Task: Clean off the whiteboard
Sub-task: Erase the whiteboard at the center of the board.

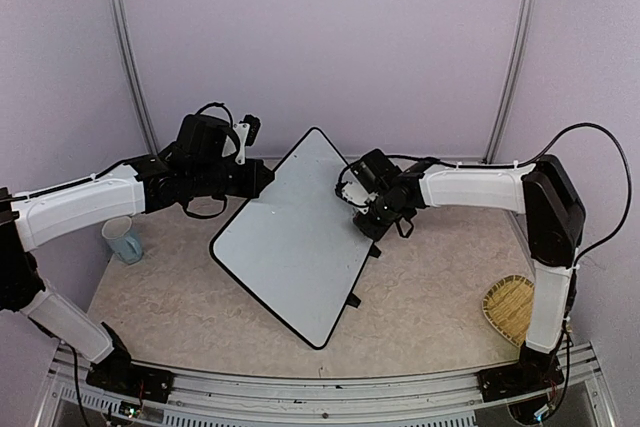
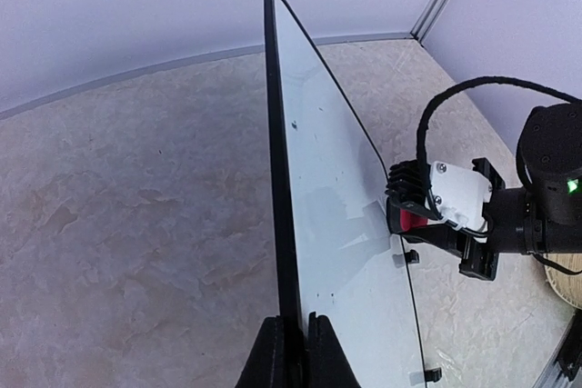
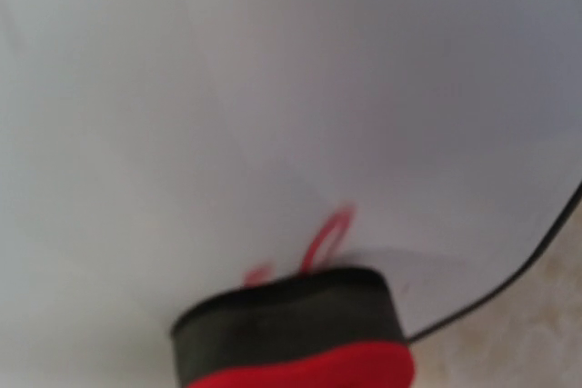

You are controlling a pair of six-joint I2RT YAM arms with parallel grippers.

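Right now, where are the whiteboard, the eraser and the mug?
whiteboard [image 1: 290, 247]: top external view, bare white face.
eraser [image 3: 291, 324]: right wrist view, black felt band.
mug [image 1: 125, 244]: top external view, outer wall.

Red/blk eraser [image 3: 296, 343] at btm, felt side against whiteboard [image 3: 227, 88]. Board's blk rim + tabletop [image 3: 536, 333] btm-right.

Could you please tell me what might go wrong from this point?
The left gripper pinches only the thin frame of the whiteboard, so the push of the eraser in the right gripper could twist it or make it slip. A red mark sits just beyond the eraser and might be missed or smeared.
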